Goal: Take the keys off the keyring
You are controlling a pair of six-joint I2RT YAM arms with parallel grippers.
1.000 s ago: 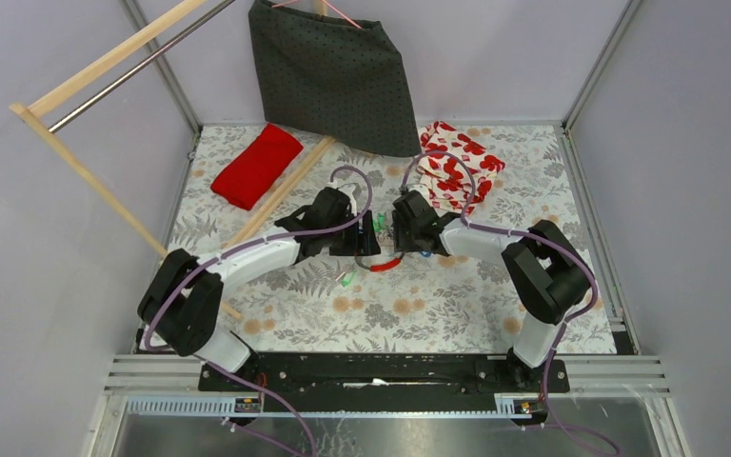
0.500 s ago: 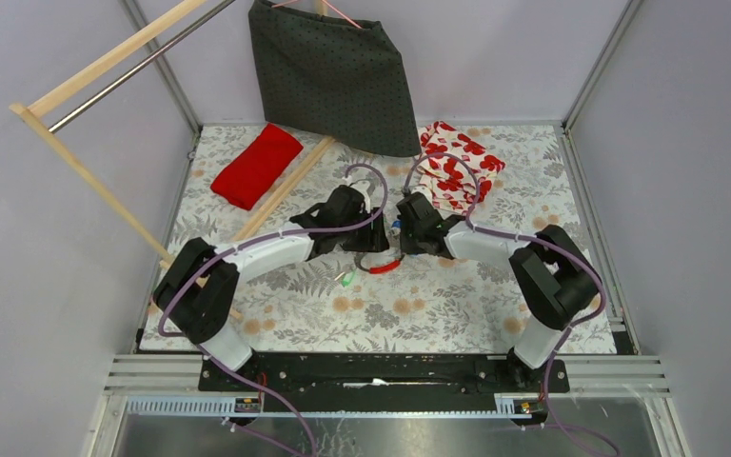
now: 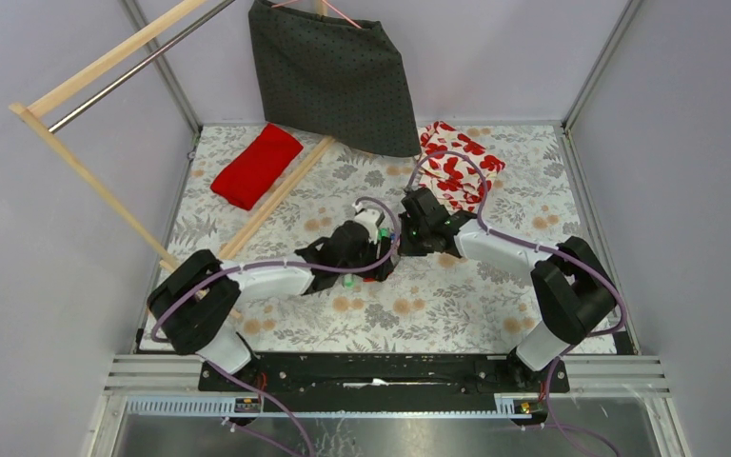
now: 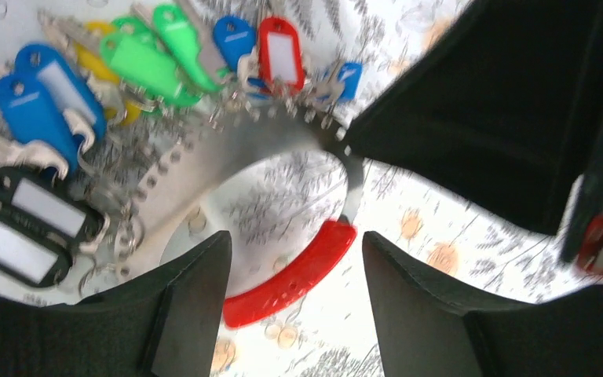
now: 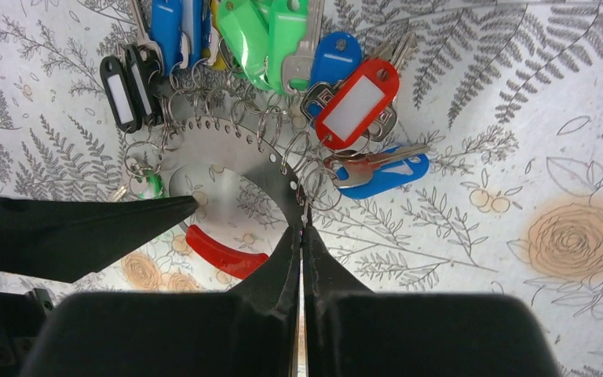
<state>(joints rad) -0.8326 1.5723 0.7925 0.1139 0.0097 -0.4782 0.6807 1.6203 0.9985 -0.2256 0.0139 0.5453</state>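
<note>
Setup step, I reckon: right gripper [image 5: 302,236] is pinched shut on the flat silvery hole-punched keyring [image 5: 228,141] on the flowery tablecloth [image 5: 518,118], colourful plastic-tagged keys [image 5: 271,35] fanned along it, left gripper [image 4: 293,259] spread wide around its red section [image 4: 290,279], which next needs clamping and pulling open.

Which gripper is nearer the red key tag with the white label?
Right. The right gripper clamps the keyring rim beside the red tag; the left gripper straddles the ring's far red section.

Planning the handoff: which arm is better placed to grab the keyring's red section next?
Probably left. The left gripper, open, straddles the red section; the right gripper is pinched shut on the keyring.
</note>
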